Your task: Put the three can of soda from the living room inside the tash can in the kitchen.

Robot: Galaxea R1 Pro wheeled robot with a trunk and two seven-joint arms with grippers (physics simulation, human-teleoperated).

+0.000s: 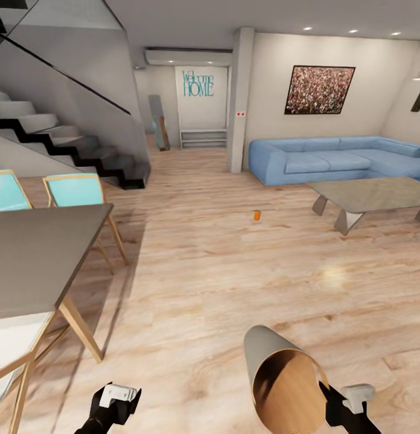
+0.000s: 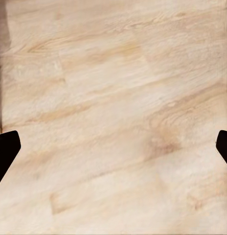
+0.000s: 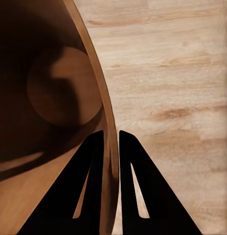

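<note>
cans: one orange soda can (image 1: pixel 256 215) on floor | bin (image 1: pixel 282 377): one, rim pinched by right gripper (image 3: pixel 110 142) | left gripper (image 2: pixel 113 147): spread, empty

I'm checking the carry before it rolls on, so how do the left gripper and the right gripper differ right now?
The left gripper is open and holds nothing, with bare wood floor between its fingers; the right gripper is shut on the trash can, pinching its rim. The left gripper hangs free, while the right gripper carries the bin tilted, mouth toward the camera. Both are black-fingered and low in the head view.
</note>
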